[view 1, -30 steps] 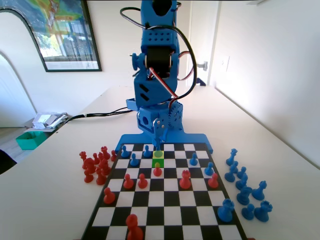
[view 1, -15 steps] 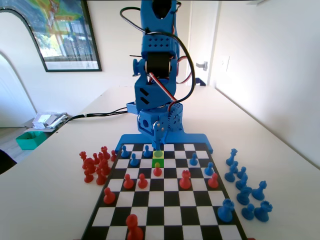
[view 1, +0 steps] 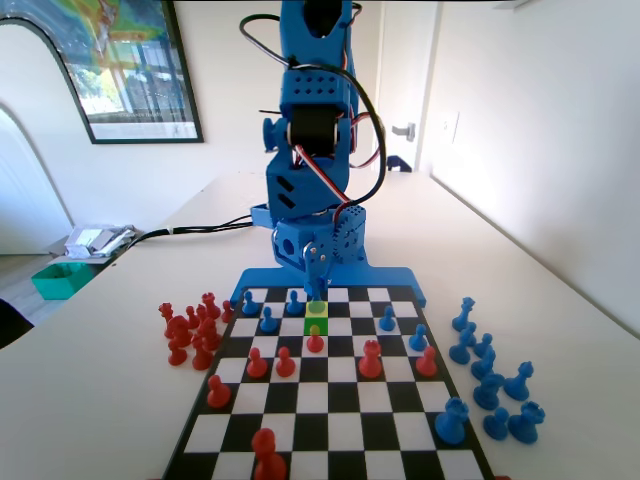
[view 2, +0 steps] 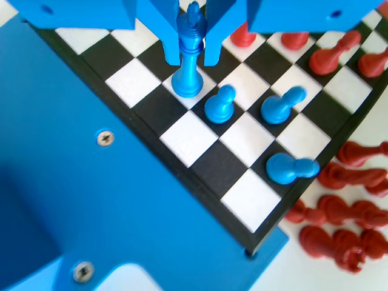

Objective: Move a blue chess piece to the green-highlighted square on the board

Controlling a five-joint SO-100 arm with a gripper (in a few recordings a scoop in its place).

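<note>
In the wrist view a slim blue chess piece (view 2: 188, 76) with a narrow cross top stands on a white square of the board (view 2: 188, 136). My gripper (view 2: 193, 60) straddles its upper part, both jaws pressed against its collar. In the fixed view the gripper (view 1: 318, 268) is low at the board's far end, with the piece (view 1: 318, 284) under it. The piece is on the yellow-green highlighted square, in the second row from the far edge. The base of the piece looks to rest on the board (view 1: 312, 398).
A red pawn (view 1: 315, 341) stands right in front of the green square. Blue pawns (view 2: 219, 104) (view 2: 282, 104) stand close beside the held piece. Red pieces (view 1: 190, 330) are massed off the board's left side and blue pieces (view 1: 490, 370) off its right, in the fixed view.
The arm's upper links have sunk and leaned slightly left in the fixed view. The gripper and the piece under it have stayed at the same spot.
</note>
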